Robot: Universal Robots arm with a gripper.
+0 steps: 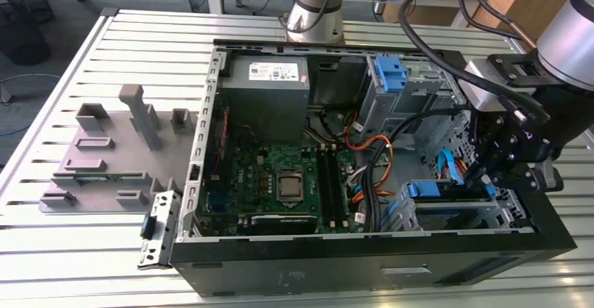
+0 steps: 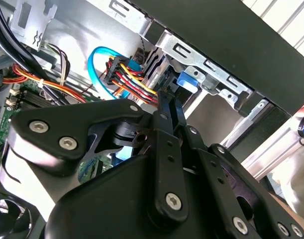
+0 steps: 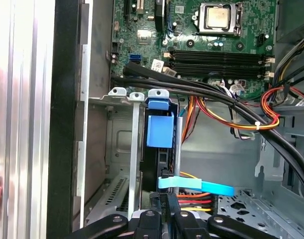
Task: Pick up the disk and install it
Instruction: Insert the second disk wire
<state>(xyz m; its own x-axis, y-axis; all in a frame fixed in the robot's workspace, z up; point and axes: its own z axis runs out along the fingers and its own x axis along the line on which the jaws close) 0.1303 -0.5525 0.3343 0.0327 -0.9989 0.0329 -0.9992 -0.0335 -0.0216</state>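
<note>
Inside the open computer case (image 1: 371, 249) on the slatted bench (image 1: 111, 44), at the exterior view's right, I have the tool (image 1: 492, 176) lowered over the drive cage (image 1: 455, 207) in the corner nearest the front panel. The disk (image 3: 159, 142) sits upright in that cage, slid between its metal rails, its blue carrier frame facing up at me in the first wrist view. In the exterior view, the same blue frame (image 1: 429, 190) shows at the cage's top edge, just beside the tool.

The tool, with its black linkage (image 2: 166, 164), is nearly pressed together. The linkage points toward a bundle of red, yellow and black power wires (image 2: 129, 77) and a light blue data cable (image 3: 196, 185), which crosses just in front of the disk's lower part.

The motherboard (image 1: 278, 179) lies flat on the case floor, near the cage, with its bare processor in plain sight. A grey power-supply box (image 1: 267, 89) stands in the far corner, well apart from the tool.
</note>
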